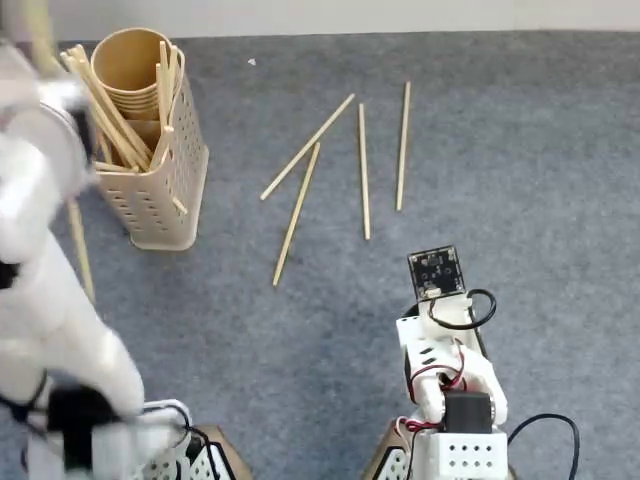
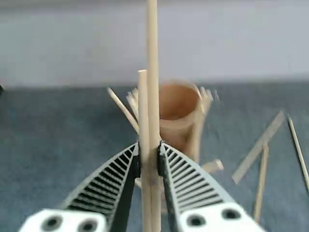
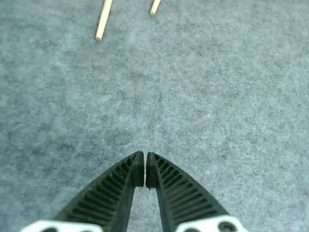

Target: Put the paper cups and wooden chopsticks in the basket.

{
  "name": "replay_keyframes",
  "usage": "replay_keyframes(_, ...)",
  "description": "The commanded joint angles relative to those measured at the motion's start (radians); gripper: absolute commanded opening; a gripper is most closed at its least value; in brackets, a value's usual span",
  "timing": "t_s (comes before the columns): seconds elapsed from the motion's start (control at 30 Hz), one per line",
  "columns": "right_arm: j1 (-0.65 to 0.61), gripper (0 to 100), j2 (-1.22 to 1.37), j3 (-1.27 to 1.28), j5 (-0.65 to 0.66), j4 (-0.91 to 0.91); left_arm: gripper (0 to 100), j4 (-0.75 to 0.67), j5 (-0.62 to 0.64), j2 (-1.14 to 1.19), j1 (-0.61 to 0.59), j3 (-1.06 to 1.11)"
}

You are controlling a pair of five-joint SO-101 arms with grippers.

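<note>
The basket (image 1: 165,200) holds the paper cups (image 1: 130,65). Just beside the basket, my left gripper (image 2: 148,151) clamps two chopsticks (image 2: 152,58) upright; I should centre them over its mouth before releasing. Four loose chopsticks (image 1: 363,170) lie further from the basket, near my right gripper (image 3: 145,170), which is closed and empty.

Cups (image 1: 130,65) in basket (image 1: 165,205), far left; four loose chopsticks (image 1: 364,170) on table (image 1: 530,150) to right.

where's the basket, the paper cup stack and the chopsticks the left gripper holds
basket (image 1: 165,205), high view, on its perforated side wall
paper cup stack (image 1: 127,57), high view, inside the top cup
held chopsticks (image 2: 152,96), left wrist view, on the longer stick's shaft
</note>
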Motion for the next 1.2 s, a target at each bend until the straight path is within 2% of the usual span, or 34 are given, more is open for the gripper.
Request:
replay_keyframes(0.0, -0.007, 2.8, -0.016, 0.127, 0.012, -0.016, 0, -0.126, -0.044, -0.268, 0.094, 0.446)
replay_keyframes(0.1, -0.007, 2.8, -0.016, 0.127, 0.012, -0.016, 0, -0.399, -0.080, -0.403, 0.108, 0.638)
replay_keyframes(0.27, -0.007, 2.8, -0.016, 0.127, 0.012, -0.016, 0, -0.944, -0.115, -0.403, 0.074, 0.756)
replay_keyframes(0.37, -0.007, 2.8, -0.016, 0.127, 0.014, -0.016, 0, -1.102, -0.115, -0.331, 0.067, 0.754)
replay_keyframes(0.47, -0.007, 2.8, -0.016, 0.127, 0.014, -0.016, 0, -1.149, -0.094, -0.245, 0.054, 0.762)
replay_keyframes(0.57, -0.007, 2.8, -0.016, 0.127, 0.014, -0.016, 1, -1.227, 0.000, -0.162, -0.010, 0.754)
replay_keyframes(0.67, -0.008, 2.8, -0.016, 0.127, 0.014, -0.024, 1, -1.281, 0.012, -0.108, -0.031, 0.754)
replay_keyframes(0.83, -0.008, 2.8, -0.016, 0.127, 0.014, -0.054, 1, -1.292, 0.014, -0.047, -0.027, 0.763)
replay_keyframes(1.03, -0.008, 2.8, -0.016, 0.127, 0.014, -0.054, 1, -1.241, 0.014, -0.004, -0.016, 0.789)
replay_keyframes(1.17, -0.008, 2.8, -0.016, 0.127, 0.014, -0.054, 9, -1.218, 0.014, -0.044, -0.015, 0.851)
